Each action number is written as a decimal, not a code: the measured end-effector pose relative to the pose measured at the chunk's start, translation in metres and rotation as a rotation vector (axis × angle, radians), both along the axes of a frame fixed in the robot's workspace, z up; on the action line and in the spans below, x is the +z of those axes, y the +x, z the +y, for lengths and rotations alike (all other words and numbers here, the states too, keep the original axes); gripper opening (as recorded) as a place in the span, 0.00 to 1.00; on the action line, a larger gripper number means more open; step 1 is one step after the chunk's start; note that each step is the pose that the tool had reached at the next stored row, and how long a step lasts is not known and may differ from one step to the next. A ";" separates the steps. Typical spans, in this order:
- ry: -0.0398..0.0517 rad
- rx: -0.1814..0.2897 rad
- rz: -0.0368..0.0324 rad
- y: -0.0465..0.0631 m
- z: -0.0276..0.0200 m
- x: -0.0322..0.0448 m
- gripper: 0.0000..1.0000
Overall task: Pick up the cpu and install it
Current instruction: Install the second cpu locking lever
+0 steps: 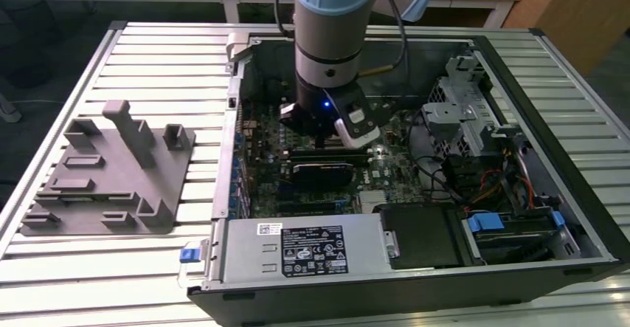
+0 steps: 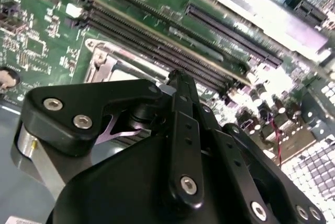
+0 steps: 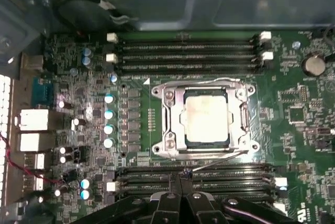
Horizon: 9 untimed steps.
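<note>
In the exterior view we saw the arm reaching down into the open computer case, which lay on a slatted metal table. The gripper hung just above the green motherboard, near the middle of the case. On the table, at the exterior view's left and close beside the case, stood the grey tray with its upright posts.

In the first wrist view the cpu sat inside the socket, with its pale metal top facing up and the metal frame around it. Long memory slots ran on both sides of the socket. The black fingers of the gripper were pressed together, with their tips over the nearer memory slots, just beside the socket frame. They held nothing that we could see, and they were apart from the cpu.

In the second wrist view the black linkage of the gripper covered much of the picture, and behind it a corner of the socket frame was visible.
</note>
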State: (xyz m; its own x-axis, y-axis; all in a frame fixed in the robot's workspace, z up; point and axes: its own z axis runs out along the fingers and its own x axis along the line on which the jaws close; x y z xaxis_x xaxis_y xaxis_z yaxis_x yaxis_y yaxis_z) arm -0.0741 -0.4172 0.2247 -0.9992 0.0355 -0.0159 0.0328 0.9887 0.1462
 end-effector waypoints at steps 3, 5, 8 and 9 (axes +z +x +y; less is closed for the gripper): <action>0.0016 0.000 -0.0001 -0.002 -0.0032 -0.0031 0.11; 0.0018 0.000 -0.0001 -0.002 -0.0033 -0.0036 0.11; 0.0017 0.000 0.0001 -0.002 -0.0034 -0.0035 0.11; 0.0018 0.000 0.0000 -0.003 -0.0034 -0.0036 0.11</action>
